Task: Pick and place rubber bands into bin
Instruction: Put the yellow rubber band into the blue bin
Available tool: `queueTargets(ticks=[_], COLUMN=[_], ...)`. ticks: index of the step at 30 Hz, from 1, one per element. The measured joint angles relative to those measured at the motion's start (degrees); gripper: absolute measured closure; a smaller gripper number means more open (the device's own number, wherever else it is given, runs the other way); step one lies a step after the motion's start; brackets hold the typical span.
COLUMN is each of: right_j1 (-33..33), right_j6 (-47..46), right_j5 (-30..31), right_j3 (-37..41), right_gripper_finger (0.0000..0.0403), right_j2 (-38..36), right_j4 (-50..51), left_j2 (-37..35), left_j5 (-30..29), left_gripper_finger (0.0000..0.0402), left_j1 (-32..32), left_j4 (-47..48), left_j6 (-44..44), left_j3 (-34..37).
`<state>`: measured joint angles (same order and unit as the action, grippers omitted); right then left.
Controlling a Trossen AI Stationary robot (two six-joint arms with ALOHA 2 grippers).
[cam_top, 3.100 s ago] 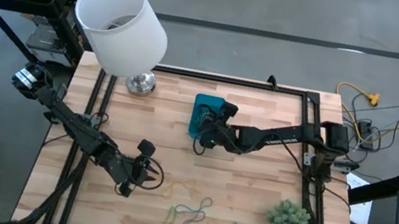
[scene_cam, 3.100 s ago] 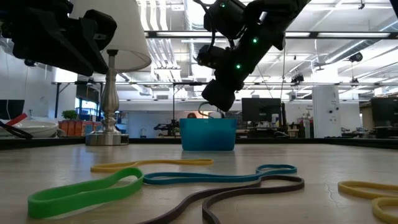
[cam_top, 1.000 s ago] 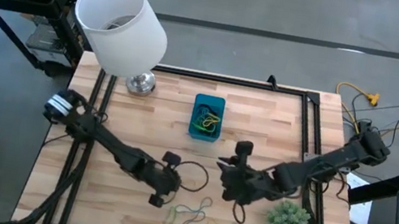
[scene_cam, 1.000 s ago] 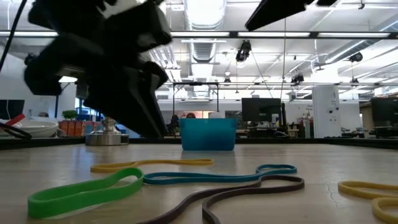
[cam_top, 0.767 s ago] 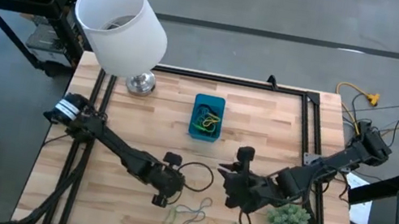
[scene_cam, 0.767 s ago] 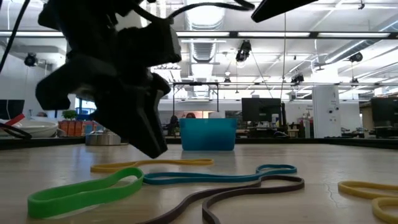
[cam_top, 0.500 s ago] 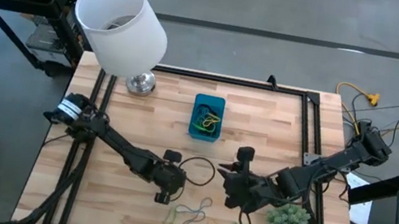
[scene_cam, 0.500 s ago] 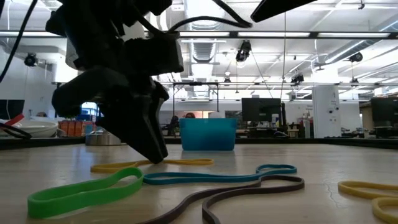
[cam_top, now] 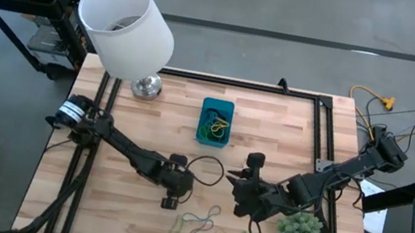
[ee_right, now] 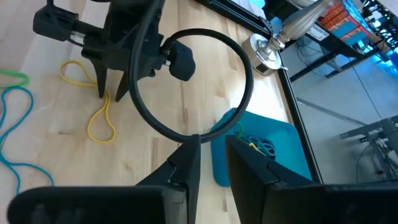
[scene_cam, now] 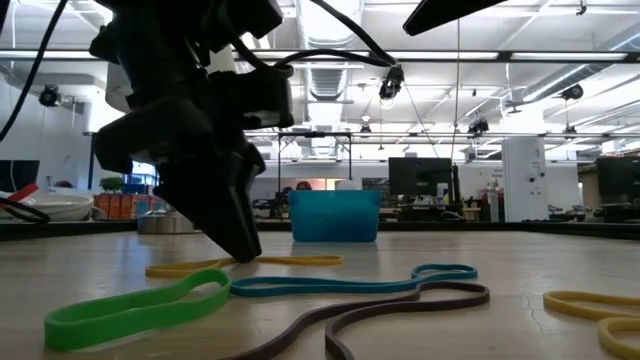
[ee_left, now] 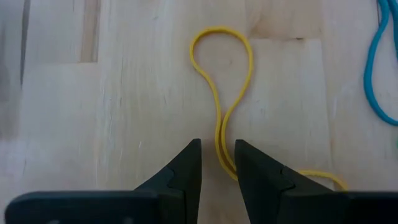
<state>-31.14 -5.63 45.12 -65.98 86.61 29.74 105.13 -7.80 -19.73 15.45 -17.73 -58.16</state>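
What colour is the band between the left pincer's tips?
Yellow: the band is a thin loop on the wood, clearest in the left wrist view.

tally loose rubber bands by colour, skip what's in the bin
Yellow bands: 2
Green bands: 2
Teal band: 1
Dark brown band: 1
Total: 6 loose. The ones in the bin overlap, so they are not counted.

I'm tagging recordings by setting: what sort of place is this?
Probably a large open lab or industrial workspace: exposed ceiling ducts with strip lights, computer monitors behind, and a wooden workbench on a black metal frame.
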Motion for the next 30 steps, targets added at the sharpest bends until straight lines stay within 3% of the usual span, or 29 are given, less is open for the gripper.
queueTargets(ticks=[6,16,26,30], right_j1=[0.02,0.02,0.02,0.02], right_j6=[-0.02,-0.02,0.0,0.0], right_j5=[-0.07,-0.11,-0.11,-0.1], right_j3=[0.0,0.0,0.02,0.02], right_gripper_finger=[0.0335,0.0335,0.0335,0.0335], right_j2=[0.0,0.02,0.02,0.02], right_j4=[0.01,0.02,0.02,0.02], left_j2=[-0.01,0.1,0.17,-0.23], left_j5=[0.8,2.09,2.15,1.05], left_gripper_finger=[0.0328,0.0398,0.0401,0.04], left_j1=[-0.04,-0.11,-0.11,-0.23], left_j4=[2.68,3.97,4.07,4.7], left_j6=[-0.26,1.01,2.43,8.29], left_j3=[0.05,0.22,0.25,-0.49])
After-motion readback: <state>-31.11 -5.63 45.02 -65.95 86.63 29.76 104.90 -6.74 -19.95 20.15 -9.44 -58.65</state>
